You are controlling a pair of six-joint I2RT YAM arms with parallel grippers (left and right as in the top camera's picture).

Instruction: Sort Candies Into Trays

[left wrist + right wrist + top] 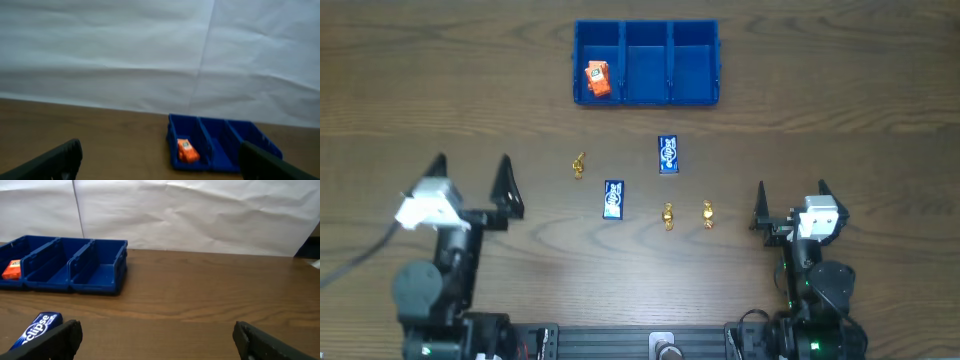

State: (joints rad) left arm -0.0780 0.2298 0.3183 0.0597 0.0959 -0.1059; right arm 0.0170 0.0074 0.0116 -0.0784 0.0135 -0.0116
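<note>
Blue three-bin plastic tray [646, 100] holds two orange wrapped candies [597, 78] in its left bin.
Well apart from the tray, left gripper [472, 178] and right gripper [791, 203]: fingers spread, empty.

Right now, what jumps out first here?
The blue tray at the far side of the table stands out, with two orange candies in its left compartment. Nearer the arms, two blue packets and three gold candies lie loose, ahead of the left gripper and right gripper, both open.
</note>
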